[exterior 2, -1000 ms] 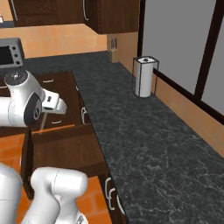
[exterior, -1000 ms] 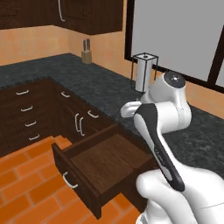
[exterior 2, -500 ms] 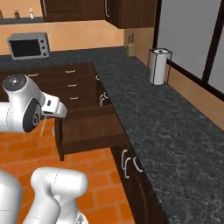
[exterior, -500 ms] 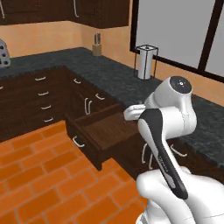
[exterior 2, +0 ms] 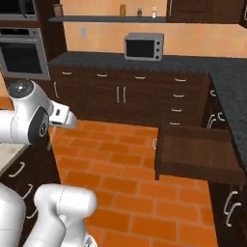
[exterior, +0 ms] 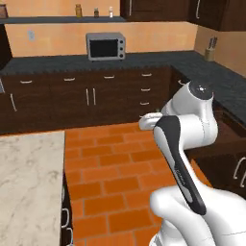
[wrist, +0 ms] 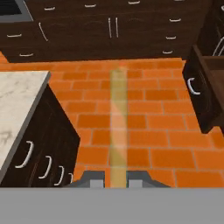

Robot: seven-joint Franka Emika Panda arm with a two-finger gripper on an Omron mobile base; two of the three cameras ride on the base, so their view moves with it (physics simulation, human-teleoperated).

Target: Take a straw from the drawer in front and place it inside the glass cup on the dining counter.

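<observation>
My gripper (wrist: 117,178) is shut on the straw (wrist: 118,127), a thin pale tan stick that runs straight out from between the fingertips over the brick floor. The drawer (exterior 2: 198,155) stands pulled open on the right, its dark wooden tray out over the floor; its front with the curved silver handle also shows in the hand view (wrist: 197,87). The dining counter (exterior: 29,178) with its beige marble top lies to the lower left, and its corner (wrist: 17,100) is just left of the straw. The glass cup is out of view.
Dark cabinets with silver handles line the far wall under a black counter (exterior: 144,58) that carries a microwave (exterior: 105,45). A wall oven (exterior 2: 23,53) stands at the far left. Orange brick floor (exterior: 115,168) lies between island and cabinets. The island's drawers (wrist: 43,166) face the floor.
The whole picture has swung round as the base turned, so the drawer is now off to the right and the marble island has come in. The gripper has stayed shut.
</observation>
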